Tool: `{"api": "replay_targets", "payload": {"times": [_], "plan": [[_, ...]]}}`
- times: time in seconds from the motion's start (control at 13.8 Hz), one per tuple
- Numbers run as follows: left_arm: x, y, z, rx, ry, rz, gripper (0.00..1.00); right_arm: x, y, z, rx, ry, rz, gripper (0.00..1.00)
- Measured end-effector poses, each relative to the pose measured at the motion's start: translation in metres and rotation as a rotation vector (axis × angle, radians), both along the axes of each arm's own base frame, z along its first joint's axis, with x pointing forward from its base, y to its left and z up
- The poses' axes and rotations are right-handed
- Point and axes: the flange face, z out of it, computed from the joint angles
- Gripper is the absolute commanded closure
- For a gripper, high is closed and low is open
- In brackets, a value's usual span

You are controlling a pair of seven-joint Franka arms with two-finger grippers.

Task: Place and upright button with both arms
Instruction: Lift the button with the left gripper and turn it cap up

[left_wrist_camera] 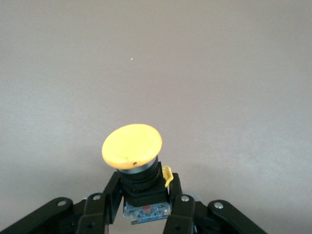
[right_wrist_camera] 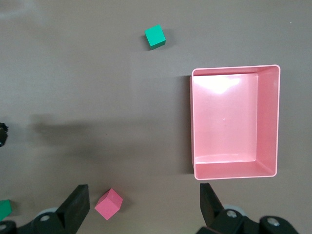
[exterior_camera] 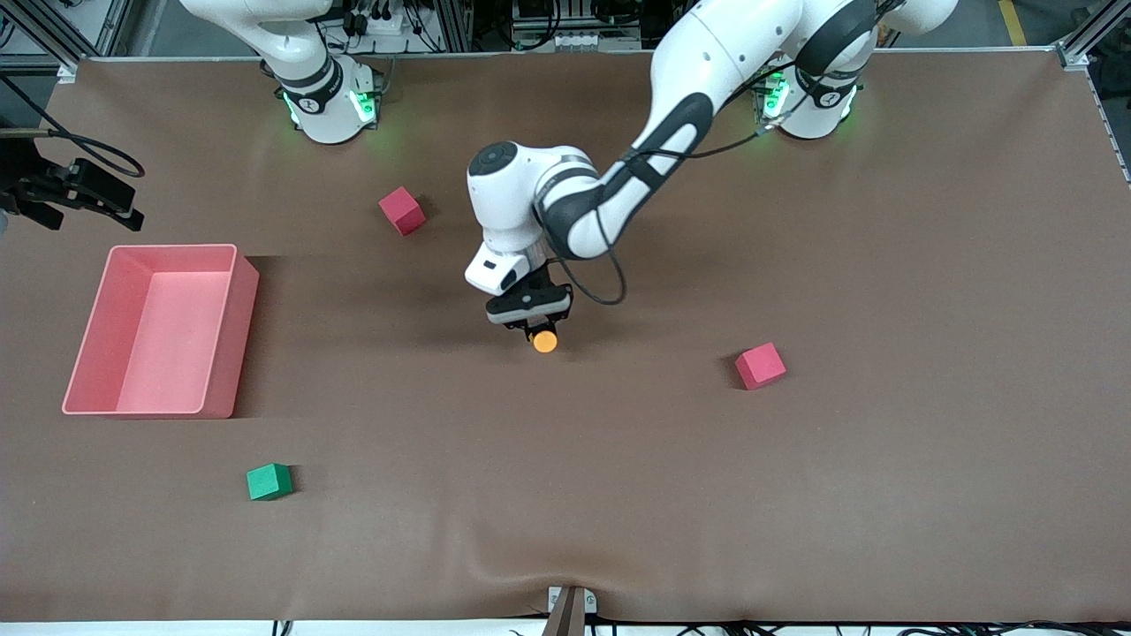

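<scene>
The left arm reaches from its base to the middle of the bench (exterior_camera: pixel 795 495). The left gripper (exterior_camera: pixel 535 329) has its fingers (left_wrist_camera: pixel 181 207) closed on the dark body of the button (exterior_camera: pixel 545 340). In the left wrist view the button's round orange cap (left_wrist_camera: pixel 132 146) projects past the fingertips, with the body clamped between the two pads and a small circuit board visible at its base. The button is held above the bench surface, not touching it.

The right arm waits. Its base and lower links show in the front view, and its gripper shows at the left edge of that view. In the right wrist view the right gripper (right_wrist_camera: pixel 144 209) has its fingers spread wide and holds nothing. It hangs high over the right arm's end of the bench.

The pink bin (exterior_camera: pixel 228 353) is an open rectangular container standing on the bench toward the right arm's end. Both the front view and the right wrist view show its interior with no contents.

One red cube (exterior_camera: pixel 402 210) lies between the right arm's base and the left gripper, farther from the front camera than the button. A second red cube (exterior_camera: pixel 760 366) lies toward the left arm's end, slightly nearer to the camera than the button. A green cube (exterior_camera: pixel 269 481) lies nearer to the camera than the bin, well apart from the button.
</scene>
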Motion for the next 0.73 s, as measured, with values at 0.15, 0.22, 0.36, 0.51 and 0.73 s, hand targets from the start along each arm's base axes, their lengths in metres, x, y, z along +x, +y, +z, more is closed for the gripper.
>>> {"api": "replay_targets", "payload": {"times": [0.15, 0.22, 0.36, 0.51, 0.73], "plan": [[-0.019, -0.013, -0.017, -0.02, -0.079, 0.045, 1.0, 0.0, 0.0, 0.0, 0.0, 0.0, 0.0, 0.0], [-0.027, -0.018, -0.024, -0.027, -0.118, 0.061, 1.0, 0.0, 0.0, 0.0, -0.001, 0.0, 0.0, 0.0], [-0.039, -0.024, -0.037, -0.022, -0.195, 0.049, 1.0, 0.0, -0.001, 0.0, -0.001, 0.0, -0.001, 0.0], [-0.047, -0.025, -0.05, 0.001, -0.274, 0.007, 1.0, 0.0, -0.002, 0.0, -0.001, 0.0, -0.003, 0.0], [-0.048, -0.019, -0.071, 0.034, -0.358, -0.042, 1.0, 0.0, -0.002, 0.0, -0.001, 0.0, -0.004, 0.0]]}}
